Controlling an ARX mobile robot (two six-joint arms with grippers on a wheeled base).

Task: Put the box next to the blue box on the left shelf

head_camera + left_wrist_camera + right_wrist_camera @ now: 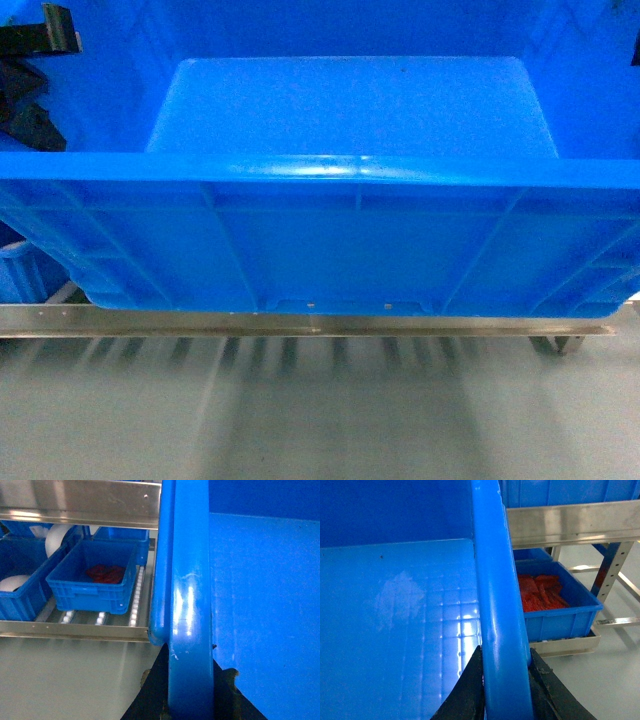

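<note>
Nearest to us is the box (350,240), one big bright-blue open-top crate filling most of the head view. Its thick rim runs across the frame w/ a glare streak at mid-span, ribbed outer wall faces us below it, smooth flat floor inside shows a pale scuff and nothing in it. Box's lower edge sits right at the steel front lip of the left shelf (300,325); we can't tell if it rests on the lip or hangs just above. Grey floor (320,420) below.

Left shelf in the left wrist view: two steel rails, upper and lower, w/ tracks of small white rollers (135,600) between. We count approx. three smaller blue bins there; nearest bin (95,580) holds red items, a second to its left has white objects, a third behind is partly hidden.

Right wrist view: one more blue bin w/ red parts (555,605) on a lower level, just beside our box's right wall, plus another blue bin above the steel rail.

Two tools, one per side. Our left tool (187,695) is clamped on the box's left rim, dark fingers either side. Our right tool (505,690) likewise grips the right rim, closed onto it.
</note>
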